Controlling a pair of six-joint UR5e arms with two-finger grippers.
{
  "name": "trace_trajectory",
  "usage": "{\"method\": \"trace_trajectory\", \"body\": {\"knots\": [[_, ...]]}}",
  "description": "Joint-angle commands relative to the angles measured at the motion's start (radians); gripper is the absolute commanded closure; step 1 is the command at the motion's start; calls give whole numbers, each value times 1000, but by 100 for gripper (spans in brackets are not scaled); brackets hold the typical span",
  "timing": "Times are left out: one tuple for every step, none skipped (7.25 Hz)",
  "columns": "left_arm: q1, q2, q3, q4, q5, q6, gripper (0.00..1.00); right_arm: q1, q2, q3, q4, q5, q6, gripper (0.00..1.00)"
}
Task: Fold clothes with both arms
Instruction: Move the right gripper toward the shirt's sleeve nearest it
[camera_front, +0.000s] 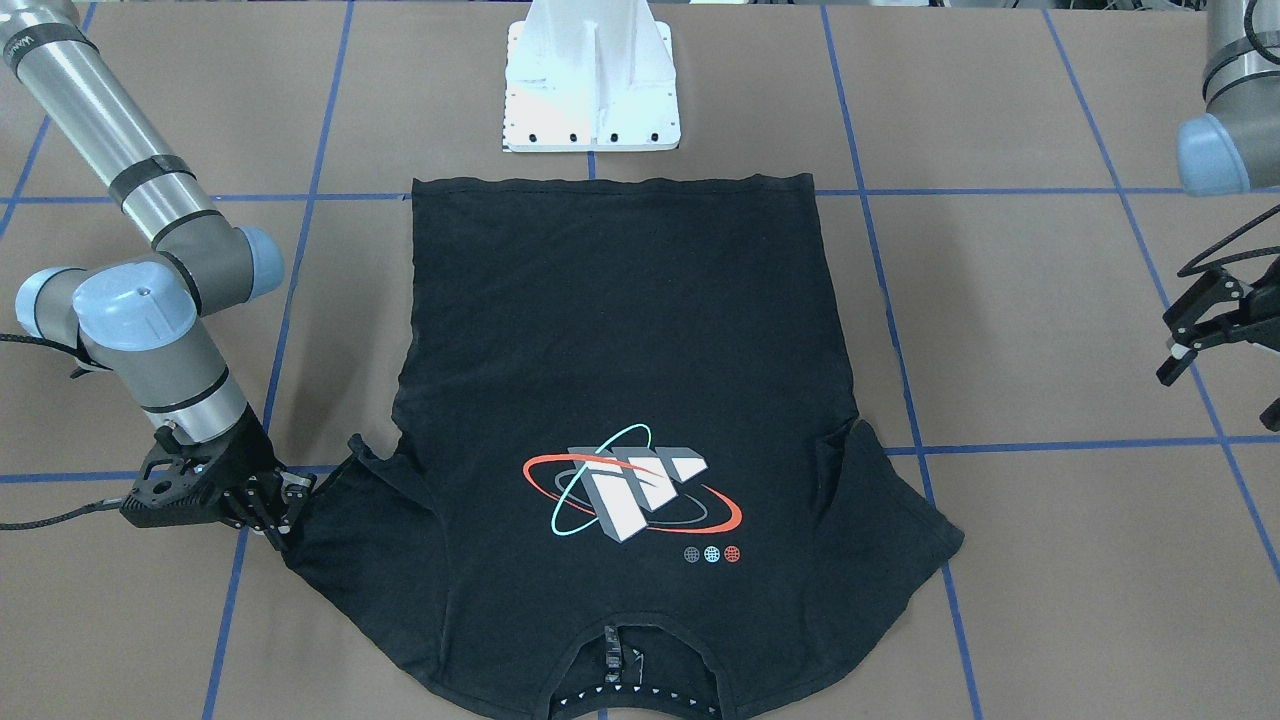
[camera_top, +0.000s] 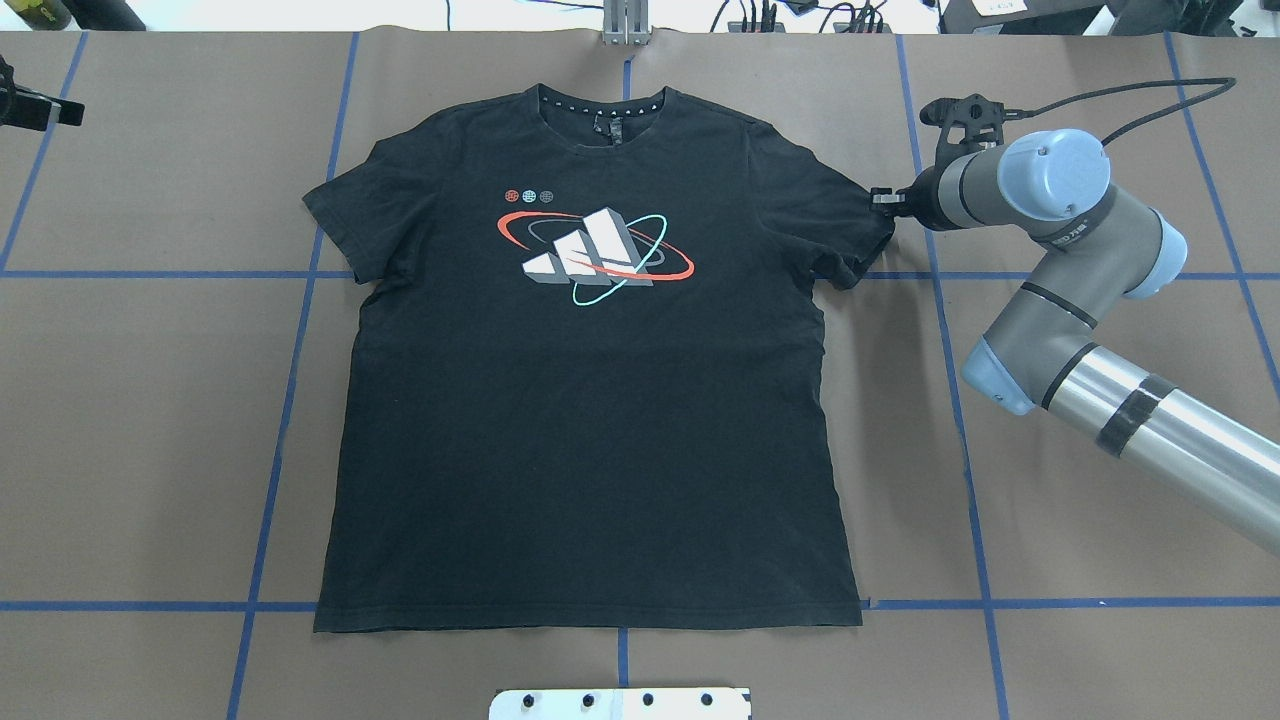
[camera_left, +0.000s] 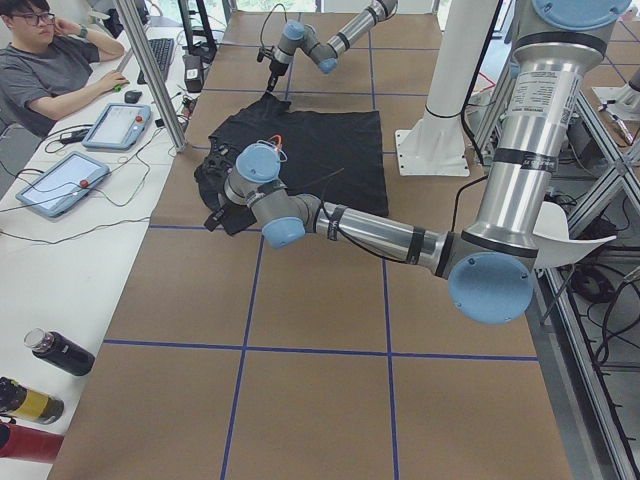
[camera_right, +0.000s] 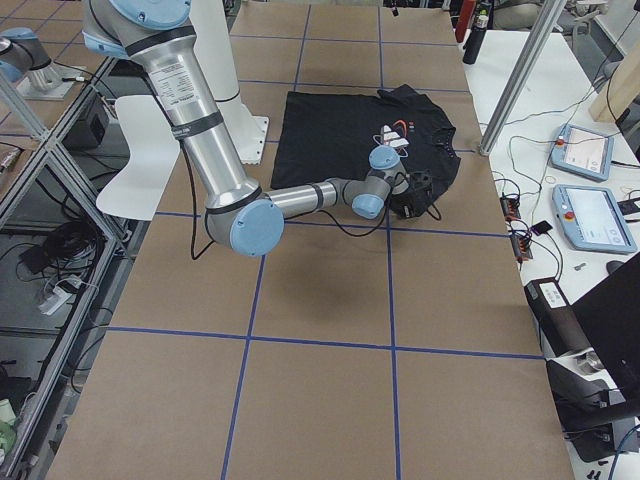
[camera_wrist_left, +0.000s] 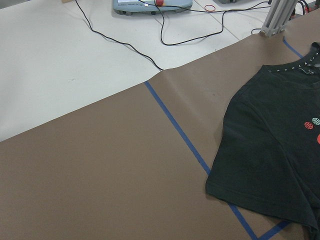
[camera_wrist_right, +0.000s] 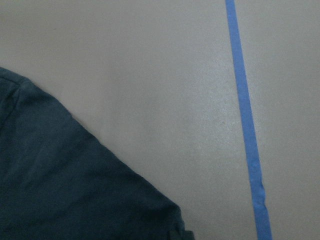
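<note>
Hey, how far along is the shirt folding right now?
Done: the T-shirt lies spread flat, logo up, with no fold made. In hand: the right gripper sits at the edge of one sleeve; whether it grips is unclear. The left gripper hangs clear of the shirt. Left: every fold.

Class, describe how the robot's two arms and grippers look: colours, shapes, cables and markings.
The right arm and left arm are silver tubes with grey joints, round light blue caps and black bands. Black cables trail along them. The right gripper and left gripper are black, angular and two-fingered.
</note>
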Motion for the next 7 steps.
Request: {"method": "trace_trajectory", "body": {"knots": [[0,0,-1,-2,0,-2,0,16,3,33,-8,3,3,100],[0,0,-1,-2,0,-2,0,16,29,43,-36,3,26,100],[0,0,-1,-2,-2,-2,0,13,86,66,-142,-2,87,100],[0,0,-1,-2,-2,-2,0,7,150,80,-251,-10,124,100],[0,0,-3,-2,-2,-2,0,-5,201,76,-304,-32,165,100],[0,0,-3,-2,-2,-2,0,-32,264,60,-357,-78,229,100],[0,0,-3,-2,-2,-2,0,-65,334,13,-393,-120,280,100]]}}
